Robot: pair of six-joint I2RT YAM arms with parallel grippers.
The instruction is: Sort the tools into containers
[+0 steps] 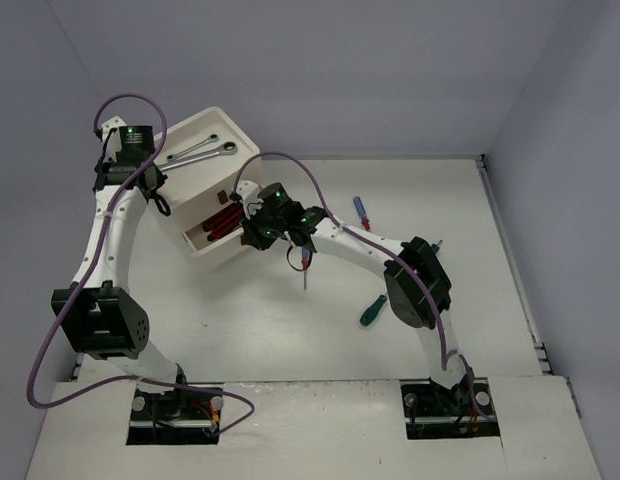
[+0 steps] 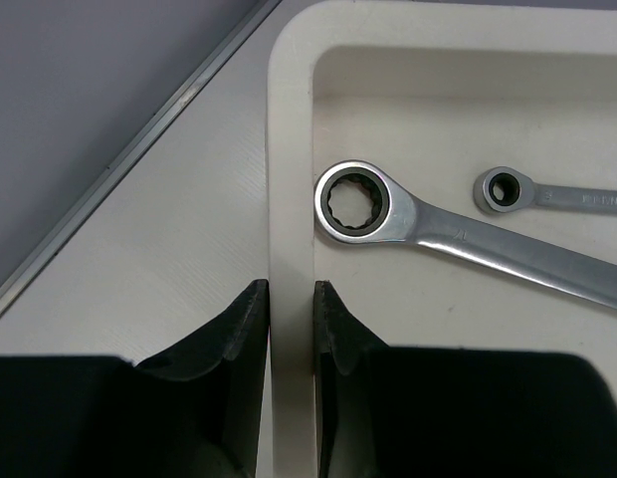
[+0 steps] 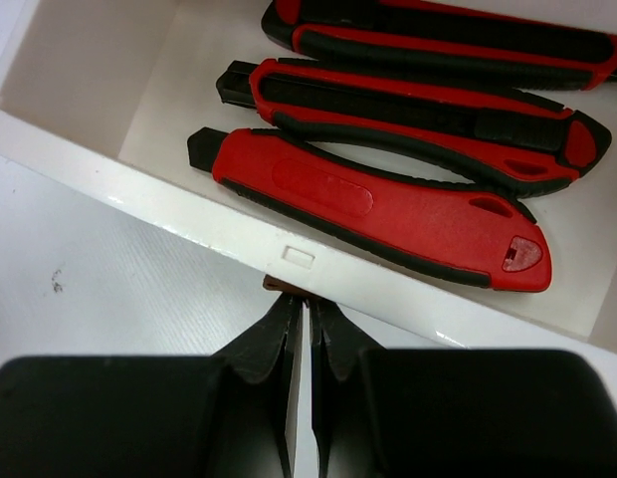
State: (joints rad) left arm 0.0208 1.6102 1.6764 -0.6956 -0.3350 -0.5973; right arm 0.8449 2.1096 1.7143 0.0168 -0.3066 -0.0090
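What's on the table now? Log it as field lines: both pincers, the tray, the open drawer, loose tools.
left pincer: shut on the tray rim
right pincer: opening at the brown handle tab of the open drawer
tray contents: two silver ratchet wrenches, lying flat
drawer contents: three red cutters side by side
loose on table: green screwdriver, blue-handled screwdriver, third screwdriver partly under the right arm

Arms (image 1: 105, 235): white links, black joint housings (image 1: 100, 320)
Cables (image 1: 38, 355): purple, looping
Wrist lights (image 1: 273, 190): green
Jaws: black, contoured
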